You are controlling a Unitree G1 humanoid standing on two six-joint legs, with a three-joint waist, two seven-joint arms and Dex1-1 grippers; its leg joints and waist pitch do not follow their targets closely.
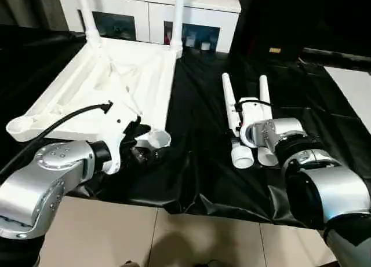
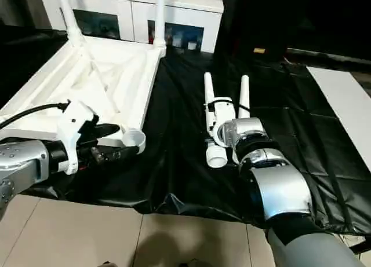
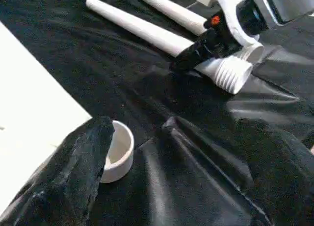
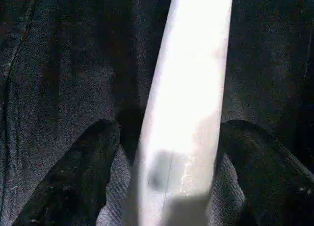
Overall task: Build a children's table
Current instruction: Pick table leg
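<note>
Right gripper (image 4: 171, 162): we see its two black fingers (image 4: 73, 177) spread, one on each side of a loose white leg (image 4: 189, 88); the leg runs up between them. We cannot tell whether the pads touch it.
Left gripper (image 2: 110, 142): we read its fingers (image 3: 73, 172) as spread apart with nothing between them; one finger lies just beside the near corner socket (image 3: 120, 150) of the tabletop.
Leg between right fingers: it lies flat on the black sheet (image 1: 197, 122), its wide threaded end (image 3: 230, 74) toward the robot, its thin end pointing away from the fingers.
Second loose leg (image 1: 264, 93): we see it lying just beside the first, roughly parallel, on the far side from the left gripper.
Tabletop (image 1: 116, 81): it rests upside down, ribbed underside up, beyond the left fingers and extending away from them.
Fitted legs: we note two legs (image 1: 86, 18) standing upright in the far corner sockets, well apart from both grippers.
Background: a white cabinet (image 1: 151, 15) with glass fronts stands behind the tabletop.
Floor: pale tiles (image 1: 174, 238) show below the sheet's near edge.
</note>
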